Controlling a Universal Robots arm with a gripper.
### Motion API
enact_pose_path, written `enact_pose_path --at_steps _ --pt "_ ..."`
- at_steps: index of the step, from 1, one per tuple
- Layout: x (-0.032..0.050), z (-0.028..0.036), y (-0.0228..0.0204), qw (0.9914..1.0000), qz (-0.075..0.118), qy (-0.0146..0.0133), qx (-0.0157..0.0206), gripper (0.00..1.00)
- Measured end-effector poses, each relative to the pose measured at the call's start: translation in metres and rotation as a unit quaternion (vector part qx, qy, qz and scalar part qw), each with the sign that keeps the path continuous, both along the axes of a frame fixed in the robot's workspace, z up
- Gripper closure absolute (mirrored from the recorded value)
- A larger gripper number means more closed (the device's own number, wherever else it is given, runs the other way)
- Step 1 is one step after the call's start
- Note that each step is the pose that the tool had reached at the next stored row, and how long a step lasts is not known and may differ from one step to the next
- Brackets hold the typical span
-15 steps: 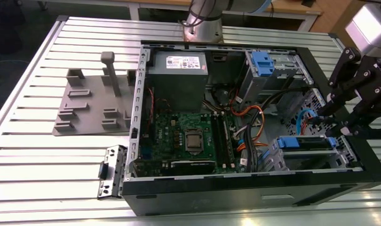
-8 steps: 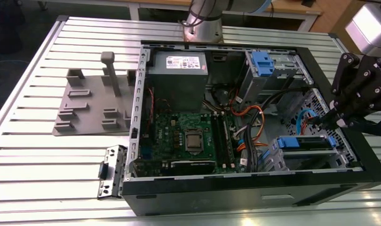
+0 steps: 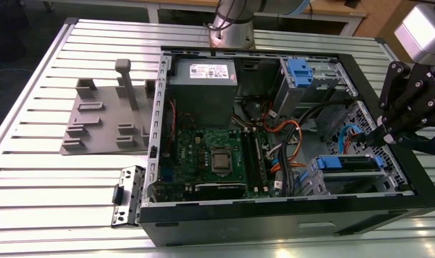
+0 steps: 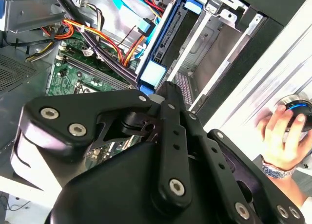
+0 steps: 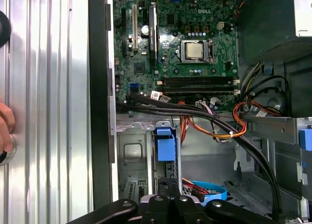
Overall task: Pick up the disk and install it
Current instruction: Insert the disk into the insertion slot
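Note:
The disk (image 3: 346, 163) sits on edge in a grey metal bay at the front corner of the open computer case (image 3: 275, 217), on the exterior view's right. Only the edge of its blue carrier shows. In both wrist views that blue edge (image 4: 168, 44) (image 5: 165, 143) lies just beyond my fingertips. My black gripper (image 3: 384, 137) hangs over the case's right wall, a little above the disk and apart from it. Its fingers (image 4: 165, 90) (image 5: 168, 187) come together to a point with nothing between them.
A grey power supply box (image 3: 202, 88) and a metal cage with a blue latch (image 3: 303, 70) fill the back of the case. The motherboard (image 3: 210, 156) and loose orange and black cables (image 3: 285, 134) lie beside the bay. A person's hand (image 4: 282, 131) rests on the slatted table. A grey fixture (image 3: 106, 115) stands at the left.

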State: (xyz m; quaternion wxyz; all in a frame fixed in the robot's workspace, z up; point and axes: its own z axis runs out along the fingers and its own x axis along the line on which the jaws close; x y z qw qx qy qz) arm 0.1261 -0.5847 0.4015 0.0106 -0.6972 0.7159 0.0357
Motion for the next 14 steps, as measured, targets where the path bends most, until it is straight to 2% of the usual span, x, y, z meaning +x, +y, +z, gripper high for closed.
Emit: enact_pose_path --at_steps 5,6,8,14 --pt "0.0000 -0.0001 0.0000 1.00000 0.000 0.0000 -0.0001 0.90" --pt "0.0004 -0.0005 0.0000 1.00000 0.000 0.0000 -0.0007 0.90" --pt "0.0023 -0.0016 0.0001 0.99999 0.000 0.0000 -0.0040 0.90" --pt "0.0135 -0.0082 0.0002 0.99997 0.000 0.0001 -0.0082 0.90"
